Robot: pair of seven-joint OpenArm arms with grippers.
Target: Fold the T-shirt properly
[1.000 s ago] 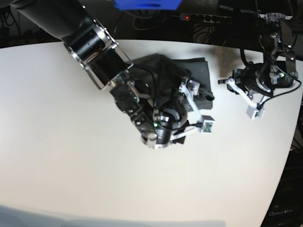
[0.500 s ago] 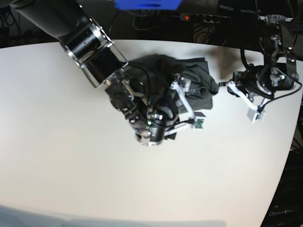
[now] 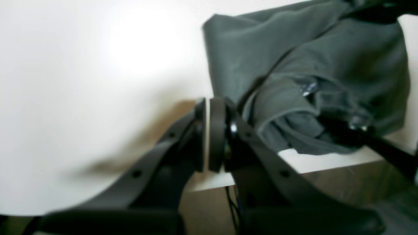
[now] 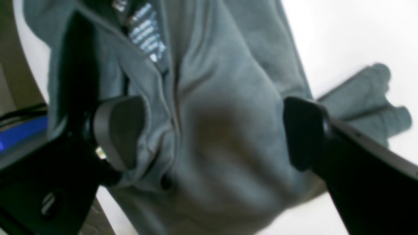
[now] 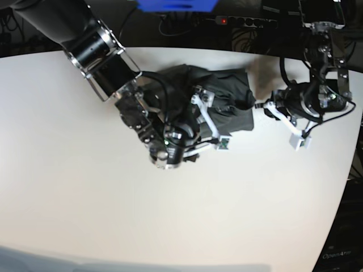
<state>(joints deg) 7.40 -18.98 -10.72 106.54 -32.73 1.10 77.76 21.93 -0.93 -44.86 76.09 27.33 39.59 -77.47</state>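
The dark grey T-shirt [image 5: 232, 102] lies bunched and partly folded at the back middle of the white table [image 5: 113, 215]. My right gripper [image 5: 211, 122] sits on top of it, open. In the right wrist view the right gripper [image 4: 212, 130] has its two fingers wide apart, straddling a ridge of the T-shirt [image 4: 222, 107], with the neck label [image 4: 147, 36] above. My left gripper [image 5: 264, 106] is shut at the T-shirt's right edge. The left wrist view shows the left gripper [image 3: 209, 133] with pads pressed together, nothing visible between them, and the T-shirt [image 3: 326, 58] just beyond.
A power strip [image 5: 244, 21] with a red light and cables lie behind the table's far edge, beside a blue object [image 5: 176, 4]. The table's curved right edge [image 5: 351, 170] runs close to the left arm.
The right arm has moved sideways with its gripper over the T-shirt, and the cloth has shifted into a squarer shape. The left gripper has edged toward the T-shirt.
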